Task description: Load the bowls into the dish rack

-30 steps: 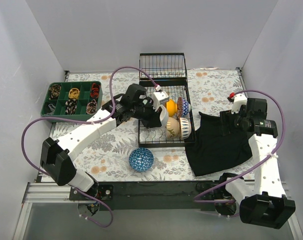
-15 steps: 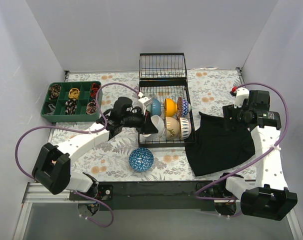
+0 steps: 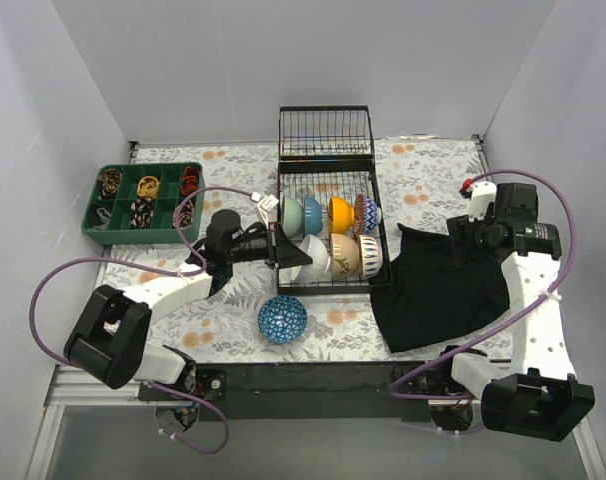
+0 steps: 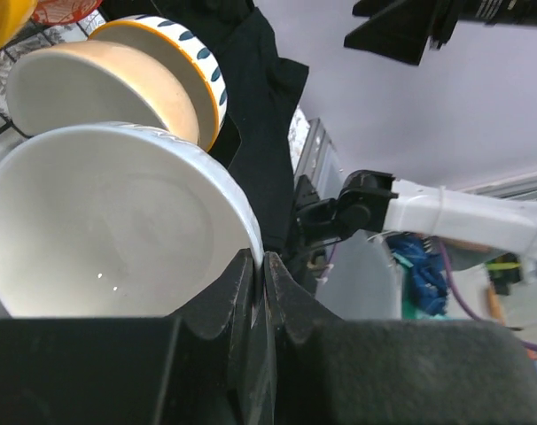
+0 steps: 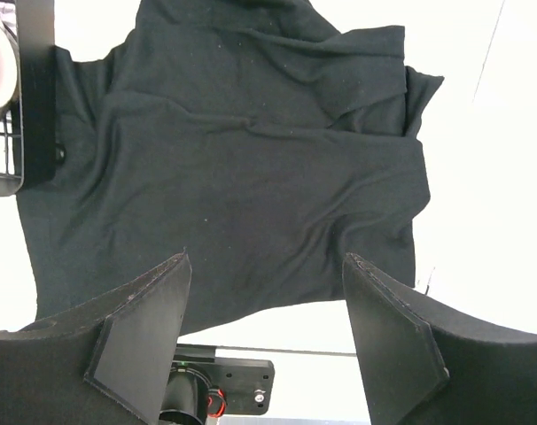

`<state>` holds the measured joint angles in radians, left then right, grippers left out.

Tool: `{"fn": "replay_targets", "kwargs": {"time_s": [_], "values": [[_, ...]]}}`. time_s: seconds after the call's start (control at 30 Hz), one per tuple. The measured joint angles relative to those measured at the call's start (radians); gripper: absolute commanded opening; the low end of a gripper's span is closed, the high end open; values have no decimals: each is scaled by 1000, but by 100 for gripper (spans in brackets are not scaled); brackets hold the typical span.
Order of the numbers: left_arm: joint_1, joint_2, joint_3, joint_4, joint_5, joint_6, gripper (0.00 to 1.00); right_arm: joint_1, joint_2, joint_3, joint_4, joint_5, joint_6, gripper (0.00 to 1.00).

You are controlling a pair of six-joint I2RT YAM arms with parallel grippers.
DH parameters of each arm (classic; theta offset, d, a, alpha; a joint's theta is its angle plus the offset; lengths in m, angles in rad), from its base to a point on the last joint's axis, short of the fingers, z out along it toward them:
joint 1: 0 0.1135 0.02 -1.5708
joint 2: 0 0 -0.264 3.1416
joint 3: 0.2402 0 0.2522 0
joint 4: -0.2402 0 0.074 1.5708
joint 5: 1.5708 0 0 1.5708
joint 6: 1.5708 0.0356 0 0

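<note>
Top view: a black wire dish rack (image 3: pixel 328 286) sits mid-table, with two rows of bowls (image 3: pixel 340 213) standing on edge inside it. The left gripper (image 3: pixel 286 250) is clamped on the rim of a white bowl (image 3: pixel 316 256) in the rack's near-left slot, just beside a tan bowl (image 3: pixel 345 255) and a striped bowl (image 3: pixel 370 255). A blue patterned bowl (image 3: pixel 282 319) lies on the table at the rack's 6 o'clock. The right gripper (image 5: pixel 266 257), fingers spread wide apart, hangs over a black cloth (image 5: pixel 251 159) at the rack's 4 o'clock.

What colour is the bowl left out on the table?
Bowl: blue with dark triangular lattice; clearest from top external.
</note>
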<state>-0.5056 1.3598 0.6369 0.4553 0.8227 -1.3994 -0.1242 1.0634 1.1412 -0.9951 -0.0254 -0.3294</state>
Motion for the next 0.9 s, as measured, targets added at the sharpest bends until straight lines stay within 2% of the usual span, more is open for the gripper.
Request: {"fn": "replay_targets", "kwargs": {"time_s": [0.2, 0.47, 0.63, 0.9], "values": [[69, 110, -81, 276, 57, -227, 0, -15, -21, -39, -4, 7, -11, 78], [111, 286, -82, 557, 117, -447, 0, -36, -29, -69, -13, 11, -14, 77], [110, 383, -57, 675, 126, -542, 0, -42, -31, -78, -21, 11, -14, 78], [111, 473, -23, 768, 93, -586, 0, -56, -35, -79, -27, 11, -15, 78]]}}
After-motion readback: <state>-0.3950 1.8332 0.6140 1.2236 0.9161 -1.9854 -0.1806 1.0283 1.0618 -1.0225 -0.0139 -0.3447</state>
